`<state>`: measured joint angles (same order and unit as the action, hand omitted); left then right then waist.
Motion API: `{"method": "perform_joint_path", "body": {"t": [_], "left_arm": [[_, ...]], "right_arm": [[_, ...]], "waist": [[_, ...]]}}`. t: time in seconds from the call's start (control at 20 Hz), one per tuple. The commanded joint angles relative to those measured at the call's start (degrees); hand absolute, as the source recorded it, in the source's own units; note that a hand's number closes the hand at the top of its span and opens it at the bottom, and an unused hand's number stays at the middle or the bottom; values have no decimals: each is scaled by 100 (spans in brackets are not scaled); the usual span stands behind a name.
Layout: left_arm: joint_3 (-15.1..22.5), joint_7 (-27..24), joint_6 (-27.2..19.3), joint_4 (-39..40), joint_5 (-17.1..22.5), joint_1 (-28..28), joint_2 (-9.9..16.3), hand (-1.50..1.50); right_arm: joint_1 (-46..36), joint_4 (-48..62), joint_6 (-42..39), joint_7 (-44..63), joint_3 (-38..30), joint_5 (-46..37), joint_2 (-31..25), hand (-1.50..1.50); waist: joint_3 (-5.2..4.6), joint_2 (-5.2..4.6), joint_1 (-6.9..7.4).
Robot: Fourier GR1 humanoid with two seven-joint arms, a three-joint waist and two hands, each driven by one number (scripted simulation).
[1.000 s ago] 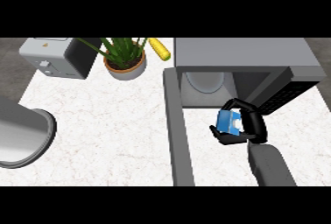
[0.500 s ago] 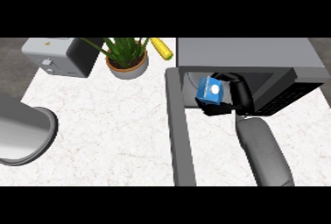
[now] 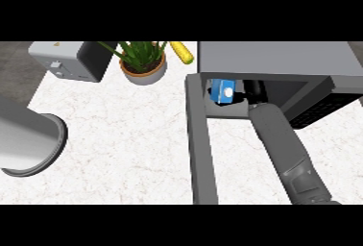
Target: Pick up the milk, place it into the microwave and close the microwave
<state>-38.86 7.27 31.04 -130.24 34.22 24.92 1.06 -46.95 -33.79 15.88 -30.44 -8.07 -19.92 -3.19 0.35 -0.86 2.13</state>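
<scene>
blue milk carton (image 3: 224,91) half under microwave (image 3: 273,60) roof; right hand (image 3: 252,91) mostly hidden.

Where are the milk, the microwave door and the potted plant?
milk (image 3: 224,91), head view, blue carton face.
microwave door (image 3: 199,144), head view, open door's edge.
potted plant (image 3: 144,73), head view, pot rim.

I read lighting as even, diffuse, bright across white counter (image 3: 127,134); no glare. Microwave (image 3: 284,62) cavity dark, hiding detail around right hand (image 3: 249,92). Soft shading under potted plant (image 3: 144,62). Grey cylinder (image 3: 25,144) at left edge stretched by perspective. Focus uniform throughout.
</scene>
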Motion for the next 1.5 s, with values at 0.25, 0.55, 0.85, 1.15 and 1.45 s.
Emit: {"method": "perform_joint_path", "body": {"t": [0.25, 0.55, 0.85, 1.15, 1.45], "left_arm": [[145, 98, -11, 422, -9, -468, 221, -150], [128, 38, -51, 218, -102, -477, 138, -150], [224, 63, 120, 358, -62, -507, 217, -150], [332, 81, -27, 353, -306, -756, 205, -150], [217, 22, 136, 673, -393, -788, 421, -150]], "right_arm": [[-1057, 1527, 1117, -360, -392, -188, -43, 150], [-1307, 1784, 1857, -409, -537, -322, -638, 150], [-1373, 2176, 2222, -679, -384, -605, -873, 150], [-1362, 2613, 2707, -402, -289, -852, -1193, 150], [-1420, 3044, 3795, 475, -58, -1203, -1225, -150]], "waist": [[-26, -86, 167], [-20, -176, 349], [-20, -208, 439], [-14, -297, 500], [-18, -295, 633]]}}
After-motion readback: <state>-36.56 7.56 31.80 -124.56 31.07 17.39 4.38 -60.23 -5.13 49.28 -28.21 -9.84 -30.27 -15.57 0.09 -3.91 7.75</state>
